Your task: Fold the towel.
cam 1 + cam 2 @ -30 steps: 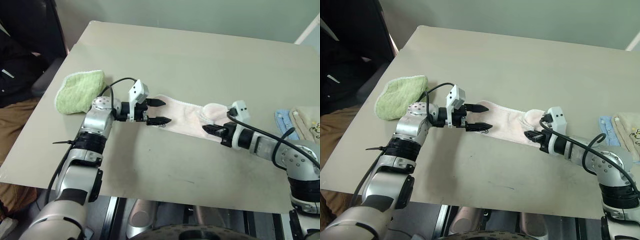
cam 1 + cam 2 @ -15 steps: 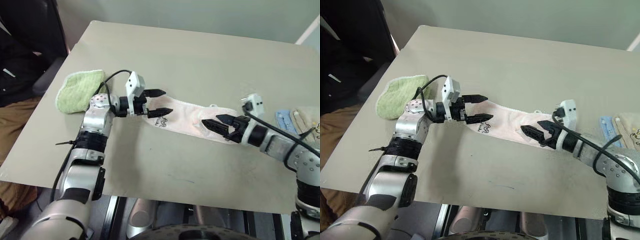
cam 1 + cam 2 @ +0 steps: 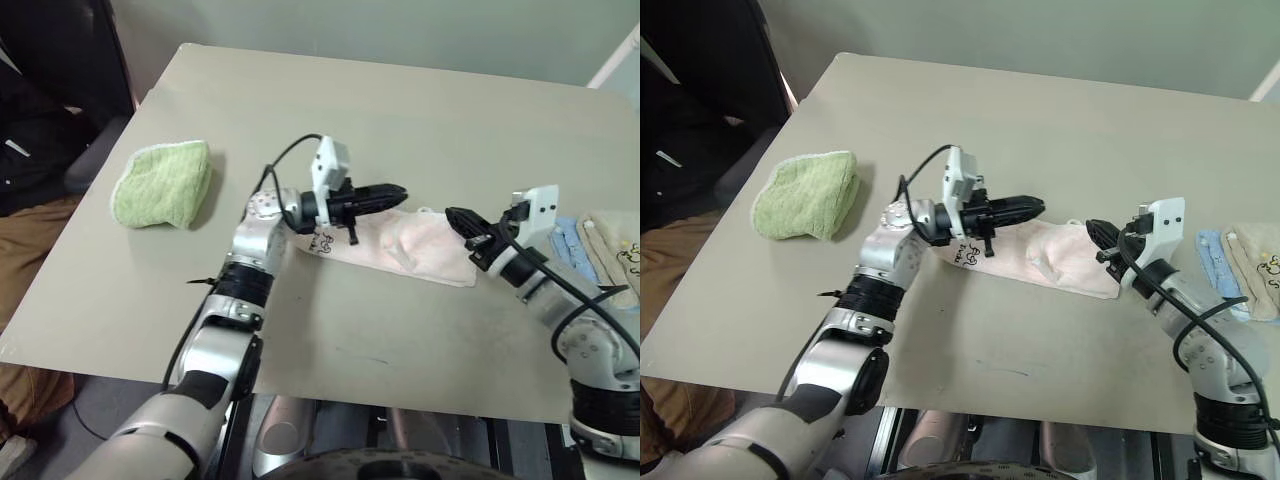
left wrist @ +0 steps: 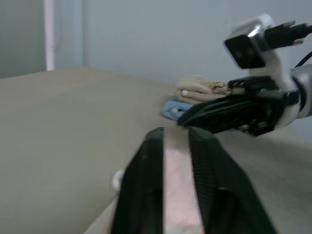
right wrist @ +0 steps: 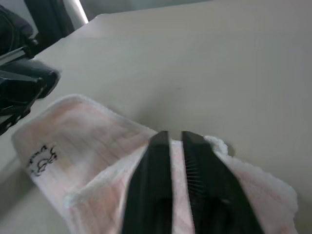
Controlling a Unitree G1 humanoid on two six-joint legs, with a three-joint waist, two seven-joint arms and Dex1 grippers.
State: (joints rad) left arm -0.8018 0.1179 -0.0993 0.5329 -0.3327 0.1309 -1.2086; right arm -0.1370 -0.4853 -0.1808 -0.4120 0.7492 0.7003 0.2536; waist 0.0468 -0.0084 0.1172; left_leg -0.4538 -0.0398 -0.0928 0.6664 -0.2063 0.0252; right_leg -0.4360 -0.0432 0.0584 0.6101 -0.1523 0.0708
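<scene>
Both grippers (image 3: 395, 190) (image 3: 455, 215) closed (fingertips nearly facing) above the towel (image 3: 420, 245).

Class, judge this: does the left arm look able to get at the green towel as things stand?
Probably yes. The green towel lies alone on the table at the arm's own side with nothing between, though the left gripper is shut over the pink towel.

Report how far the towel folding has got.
Done: in part; the pink towel lies in a strip on the table, its right end folded over toward the middle.
In hand: the left gripper is shut but empty above the towel, facing the right gripper, which is also shut.
Left: lay the other end over and flatten.
</scene>
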